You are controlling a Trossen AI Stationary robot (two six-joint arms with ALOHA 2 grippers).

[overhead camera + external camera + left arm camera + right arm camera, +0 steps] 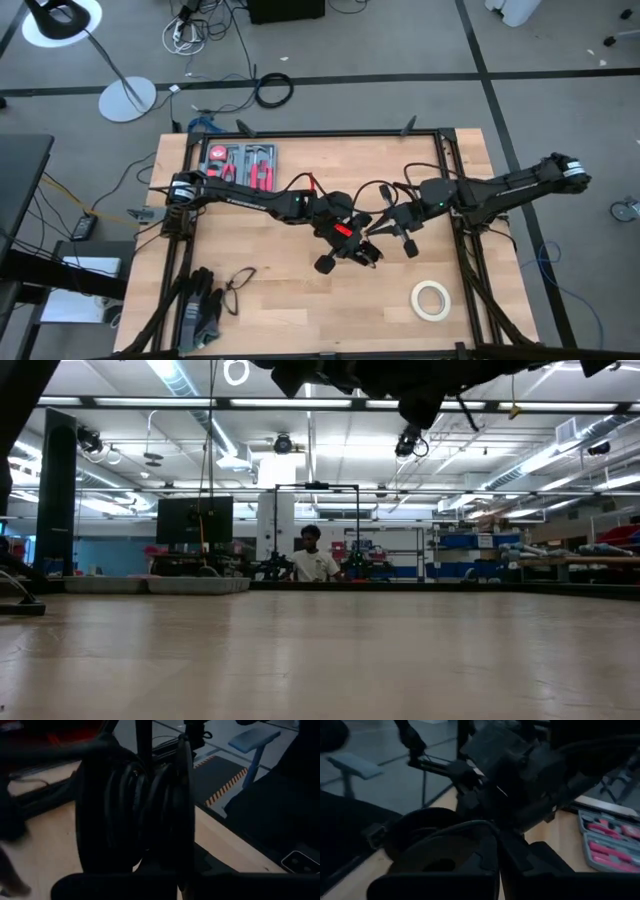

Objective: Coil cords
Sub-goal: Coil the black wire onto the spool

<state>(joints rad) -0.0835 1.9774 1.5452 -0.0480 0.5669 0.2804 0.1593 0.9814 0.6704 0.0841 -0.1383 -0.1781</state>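
Observation:
The black cord shows in the left wrist view as several turns wound on a black spool beyond my left gripper's fingertips (140, 825). In the high view my left gripper (358, 250) hangs over the table's middle. My right gripper (392, 226) is just to its right, facing it. A thin strand of the cord (465, 824) arcs into my right gripper (492, 855), which is shut. Both grippers are well above the tabletop (320, 650). The cord's end piece does not show. My left gripper holds the spool of cord pinched by a thin edge between its two fingers (184, 795), clear of the table. My right gripper is shut on a single strand of the cord (481, 827); the fingers come nearly level from the table's right side, and the contact itself is too dark to make out.
A red-and-grey tool case (240, 165) lies at the far left of the table. Dark gloves (200, 312) and glasses (238, 285) lie near left, and a cream tape roll (430, 300) near right. A person sits in the room beyond the table (312, 560).

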